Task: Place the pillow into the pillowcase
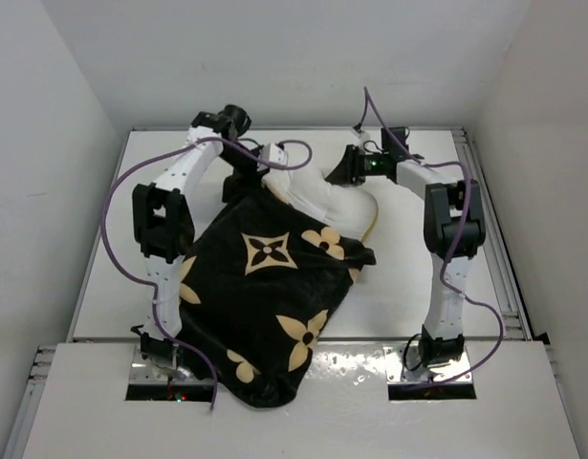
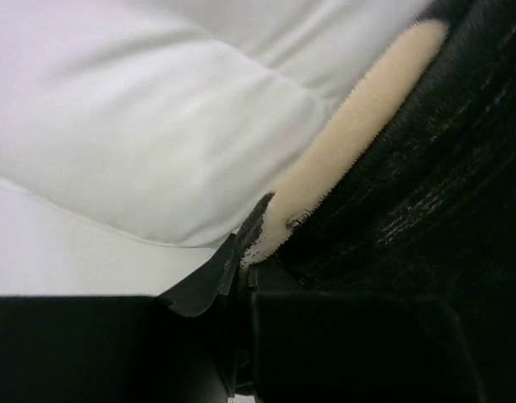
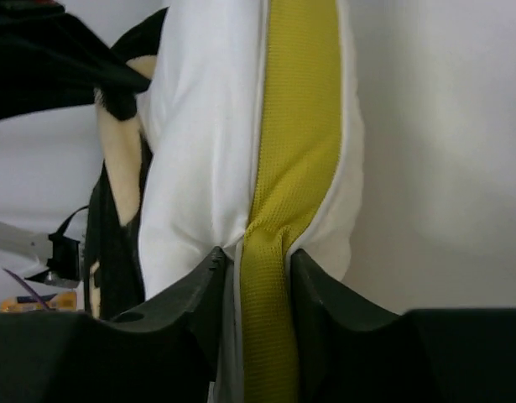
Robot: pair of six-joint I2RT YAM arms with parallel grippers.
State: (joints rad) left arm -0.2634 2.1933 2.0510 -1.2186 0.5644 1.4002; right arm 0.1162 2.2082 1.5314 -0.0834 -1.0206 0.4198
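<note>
Mid-insertion: left claw [image 2: 241, 270] clamps the pillowcase [image 1: 265, 287] rim, right claw [image 3: 262, 262] closes on the pillow [image 1: 324, 196]. The next move probably calls for pushing it deeper.

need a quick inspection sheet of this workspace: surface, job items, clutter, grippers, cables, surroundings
surface: white table; the case's near end lies over the front ledge between the arm bases
job's things: black velvety pillowcase with tan flower prints covers most of the cream-white pillow with a yellow side band; the pillow's far end sticks out of the opening
clutter: nothing seen
grippers: left gripper shut on the pillowcase's hem; right gripper closing on the pillow's yellow band
cables: purple cables loop loosely off both arms
surroundings: white walls on three sides
</note>
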